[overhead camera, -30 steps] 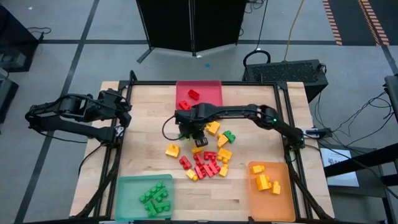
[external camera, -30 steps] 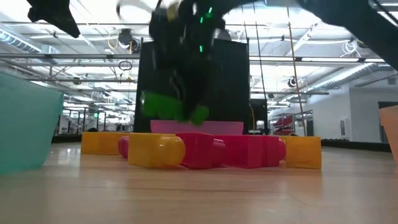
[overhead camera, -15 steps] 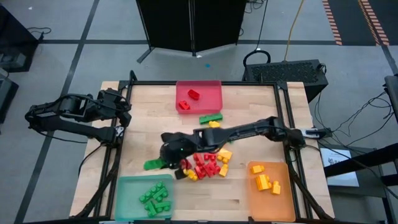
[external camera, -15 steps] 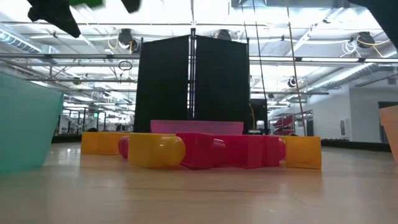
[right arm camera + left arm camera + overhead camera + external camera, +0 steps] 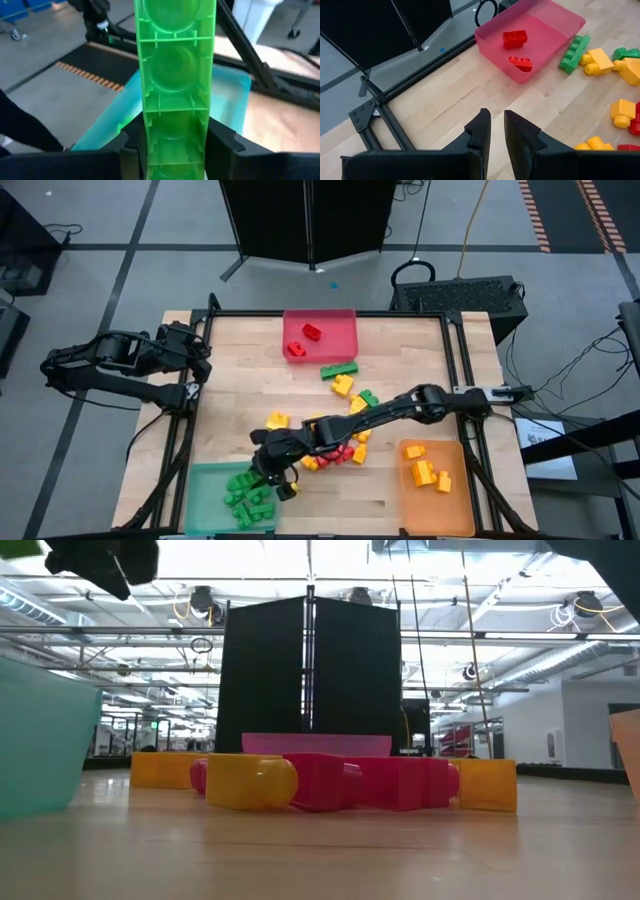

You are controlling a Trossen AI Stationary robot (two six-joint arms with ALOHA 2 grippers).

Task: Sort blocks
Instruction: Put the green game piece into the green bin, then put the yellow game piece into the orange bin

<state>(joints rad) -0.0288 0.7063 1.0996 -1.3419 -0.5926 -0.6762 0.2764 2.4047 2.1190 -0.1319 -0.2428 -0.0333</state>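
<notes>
My right gripper point(image 5: 272, 472) reaches across the table to the far rim of the green tray point(image 5: 205, 502) and is shut on a long green block point(image 5: 175, 75). Several green blocks point(image 5: 250, 498) lie in that tray. Loose red, yellow and green blocks point(image 5: 335, 448) lie in a pile mid-table; another long green block point(image 5: 338, 369) lies flat nearer the red tray point(image 5: 345, 330). My left gripper point(image 5: 495, 117) waits at the table's left edge point(image 5: 195, 365), its fingers nearly together, touching nothing. My right gripper pinches the long green block at one end point(image 5: 175, 150) between its two fingers point(image 5: 131, 150), which lie across its narrow width. The arm comes in from the table's right. The block sticks out past the fingertips, hollow underside toward the wrist camera, lifted clear above the green tray point(image 5: 115, 125).
The red tray holds two red blocks point(image 5: 303, 340). The orange tray point(image 5: 455, 485) at the near right holds several yellow-orange blocks point(image 5: 428, 470). In the low view, yellow point(image 5: 250, 783) and red point(image 5: 370, 783) blocks stand mid-table and the green tray's wall point(image 5: 40, 740) rises at the left.
My right gripper has carried the long green block from the pile at mid-table up and toward the near-left corner, and it now stands over the green tray. With the arm gone from there, the other long green block near the red tray shows.
</notes>
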